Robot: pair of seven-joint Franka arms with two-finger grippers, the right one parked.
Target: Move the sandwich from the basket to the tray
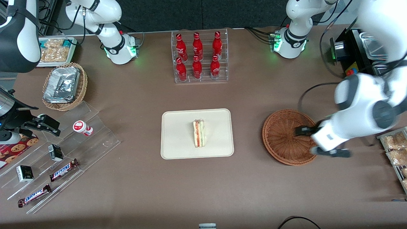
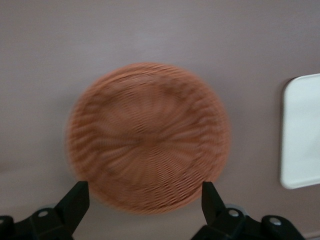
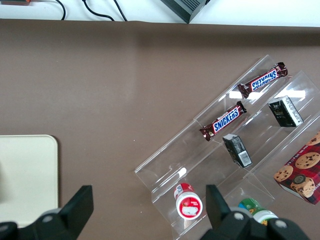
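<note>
The sandwich (image 1: 199, 133), a white wedge with red and green layers, lies on the cream tray (image 1: 178, 140), about at its middle. The round reddish-brown basket (image 1: 283, 136) lies toward the working arm's end of the table and holds nothing. My left gripper (image 1: 310, 141) hangs open and empty above the basket's rim on the working arm's side. In the left wrist view the basket (image 2: 147, 135) fills the middle, my open gripper (image 2: 144, 190) frames its rim, and an edge of the tray (image 2: 302, 130) shows. The sandwich is out of that view.
A clear rack of red bottles (image 1: 199, 57) stands farther from the front camera than the tray. A tan oval basket with foil trays (image 1: 63, 85) and clear stepped racks with snacks (image 1: 57, 159) lie toward the parked arm's end. Snack trays (image 1: 396, 149) sit beside the round basket.
</note>
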